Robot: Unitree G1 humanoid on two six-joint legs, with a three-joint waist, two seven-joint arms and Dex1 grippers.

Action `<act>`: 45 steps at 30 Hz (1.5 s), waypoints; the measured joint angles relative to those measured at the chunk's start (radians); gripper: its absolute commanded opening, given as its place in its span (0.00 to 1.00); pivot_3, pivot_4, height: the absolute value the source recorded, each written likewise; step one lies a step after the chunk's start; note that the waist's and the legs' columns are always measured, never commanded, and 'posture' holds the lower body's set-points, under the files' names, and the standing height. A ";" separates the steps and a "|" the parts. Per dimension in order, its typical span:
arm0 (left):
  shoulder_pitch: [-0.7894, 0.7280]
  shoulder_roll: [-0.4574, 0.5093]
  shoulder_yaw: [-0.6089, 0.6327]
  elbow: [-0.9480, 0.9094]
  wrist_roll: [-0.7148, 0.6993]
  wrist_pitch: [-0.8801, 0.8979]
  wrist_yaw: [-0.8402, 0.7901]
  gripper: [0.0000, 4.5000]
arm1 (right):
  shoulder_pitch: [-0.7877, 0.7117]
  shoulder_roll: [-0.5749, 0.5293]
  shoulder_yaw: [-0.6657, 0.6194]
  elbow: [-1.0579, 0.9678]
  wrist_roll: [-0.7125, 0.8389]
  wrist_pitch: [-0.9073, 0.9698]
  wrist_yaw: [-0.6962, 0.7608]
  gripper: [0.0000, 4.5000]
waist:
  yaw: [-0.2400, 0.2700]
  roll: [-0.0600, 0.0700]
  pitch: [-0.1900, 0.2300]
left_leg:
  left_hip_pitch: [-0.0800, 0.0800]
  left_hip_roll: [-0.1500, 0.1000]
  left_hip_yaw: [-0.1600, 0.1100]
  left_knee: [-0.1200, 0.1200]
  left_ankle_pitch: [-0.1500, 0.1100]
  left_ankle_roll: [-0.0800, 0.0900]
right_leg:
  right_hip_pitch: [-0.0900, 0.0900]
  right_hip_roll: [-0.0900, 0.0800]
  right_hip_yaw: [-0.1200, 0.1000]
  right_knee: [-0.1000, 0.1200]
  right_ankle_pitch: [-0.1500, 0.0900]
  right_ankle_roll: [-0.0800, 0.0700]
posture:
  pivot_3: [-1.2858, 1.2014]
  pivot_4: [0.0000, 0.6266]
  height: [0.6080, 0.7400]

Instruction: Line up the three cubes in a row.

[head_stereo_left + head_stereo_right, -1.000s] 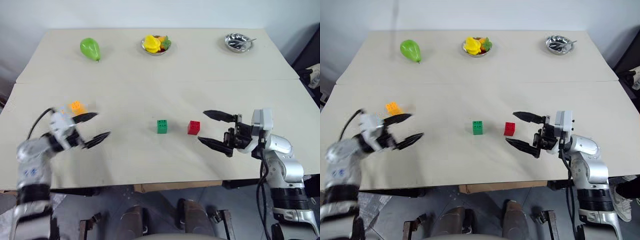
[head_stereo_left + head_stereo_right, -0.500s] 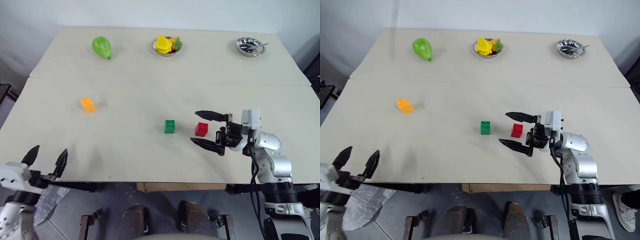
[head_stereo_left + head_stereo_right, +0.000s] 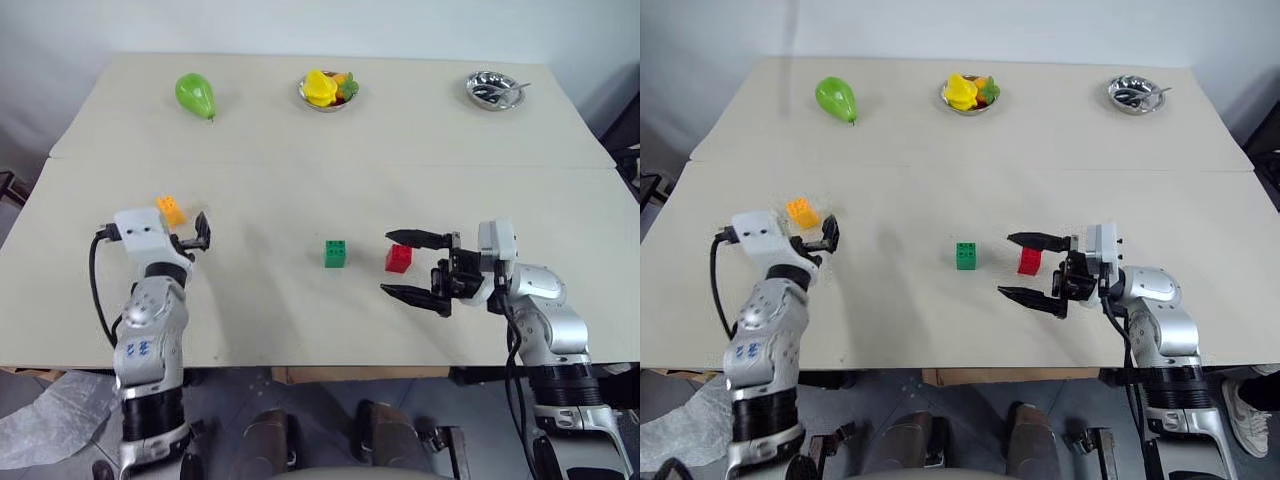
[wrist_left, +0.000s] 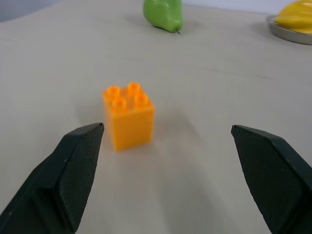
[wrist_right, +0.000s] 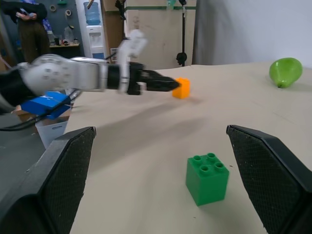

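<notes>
A: Beige table [image 3: 300,170], two boards butted together, the seam running left to right across the far third. Along the far edge sit a green pear [image 3: 194,94], a dish of yellow toy fruit [image 3: 324,89] and a metal bowl [image 3: 490,89], all well apart from the bricks.

B: Bricks?

A: Green cube [image 3: 336,253] about mid-table, studs up. Red cube [image 3: 399,258] just beside it on the right, a small gap between, not touching. Orange cube [image 3: 171,209] well off to the left, on its own, studs up.

B: Open room around them?

A: Plenty. Bare surface between the orange cube and the green one, and a broad bare band from all three to the near edge. Orange cube stands well in from the left edge.

B: Left gripper [image 3: 190,235]?

A: Released, fingers spread wide, pointing toward the far side. In the left wrist view the orange cube stands just past the tips, nearer one finger [image 4: 73,170] than the other, touching neither.

B: Right gripper [image 3: 410,265]?

A: Also spread wide, holding nothing, pointing left along the table. Red cube lies just off the far fingertip; contact can't be made out. From the right wrist view the green cube shows between the two fingers, further along.

B: Near edge?

A: Both arms reach in over it.
</notes>
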 measured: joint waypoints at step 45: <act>-0.647 0.322 -0.373 1.246 0.009 -0.870 -1.582 0.33 | 0.392 -0.193 -0.253 -0.213 0.062 0.041 -0.088 1.00 | 0.000 0.000 0.000 | -0.001 0.004 0.013 -0.001 0.000 -0.005 | -0.002 0.010 0.001 -0.005 0.000 0.000 | 0.52 0.24 1.00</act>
